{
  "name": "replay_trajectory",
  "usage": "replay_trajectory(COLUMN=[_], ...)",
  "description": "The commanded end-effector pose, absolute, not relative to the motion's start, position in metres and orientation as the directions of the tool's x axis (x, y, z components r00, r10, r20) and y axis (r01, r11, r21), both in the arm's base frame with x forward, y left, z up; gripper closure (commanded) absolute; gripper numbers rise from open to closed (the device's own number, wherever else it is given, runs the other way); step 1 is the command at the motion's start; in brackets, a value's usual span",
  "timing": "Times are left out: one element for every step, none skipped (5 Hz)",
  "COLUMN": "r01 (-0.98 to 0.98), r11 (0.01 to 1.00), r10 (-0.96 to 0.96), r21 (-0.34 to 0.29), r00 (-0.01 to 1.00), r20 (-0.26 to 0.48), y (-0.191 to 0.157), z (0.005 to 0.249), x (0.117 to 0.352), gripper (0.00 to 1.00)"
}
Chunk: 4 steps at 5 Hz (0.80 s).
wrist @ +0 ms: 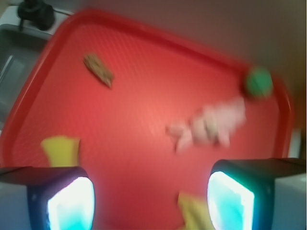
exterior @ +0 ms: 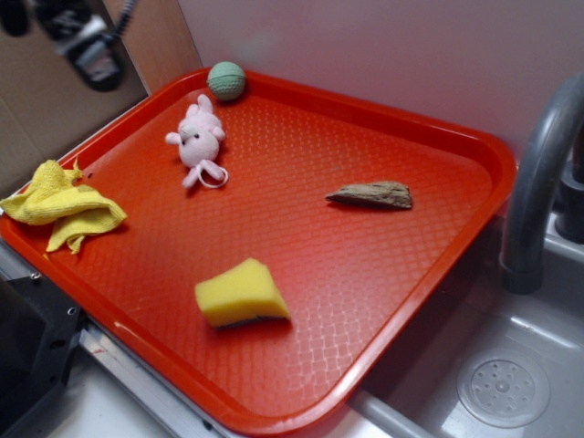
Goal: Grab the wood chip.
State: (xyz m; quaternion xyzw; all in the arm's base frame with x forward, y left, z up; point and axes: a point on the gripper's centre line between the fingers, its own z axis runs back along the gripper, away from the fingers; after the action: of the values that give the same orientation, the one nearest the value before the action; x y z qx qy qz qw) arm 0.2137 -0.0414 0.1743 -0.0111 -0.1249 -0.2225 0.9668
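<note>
In the exterior view the fingers (exterior: 91, 59) are only a dark blur at the upper left corner, raised over the far left edge of the red tray (exterior: 383, 356); their spread cannot be read here. The wood chip (exterior: 372, 194) lies flat on the tray's right half, well apart from the fingers, its point turned left. Closer to the fingers sit a green ball (exterior: 226, 80) against the back rim and a pink plush toy (exterior: 199, 139) just beside it. A yellow cloth (exterior: 60, 204) drapes over the left rim, and a yellow sponge (exterior: 241, 294) rests near the front. A grey faucet (exterior: 538, 182) stands over a sink (exterior: 511, 383) to the right of the tray.

In the blurred wrist view the fingers (wrist: 151, 201) stand wide apart with nothing between them. The wood chip (wrist: 98, 70) lies far ahead and to their left. The sponge (wrist: 61, 150) is just above the left finger, the plush toy (wrist: 211, 125) ahead of the right one, the ball (wrist: 259, 82) beyond it
</note>
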Motion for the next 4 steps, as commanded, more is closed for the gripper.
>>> replay_trajectory(r01=[0.514, 0.514, 0.514, 0.633], r11=[0.858, 0.858, 0.858, 0.774], r10=[-0.475, -0.475, -0.475, -0.613], r21=[-0.01, -0.01, -0.01, 0.004], r00=[0.799, 0.799, 0.799, 0.748], r20=[0.37, 0.37, 0.37, 0.255], y=[-0.06, -0.06, -0.06, -0.093], z=[0.164, 0.164, 0.164, 0.127], x=[0.242, 0.242, 0.242, 0.276], gripper=[0.0, 0.0, 0.0, 0.0])
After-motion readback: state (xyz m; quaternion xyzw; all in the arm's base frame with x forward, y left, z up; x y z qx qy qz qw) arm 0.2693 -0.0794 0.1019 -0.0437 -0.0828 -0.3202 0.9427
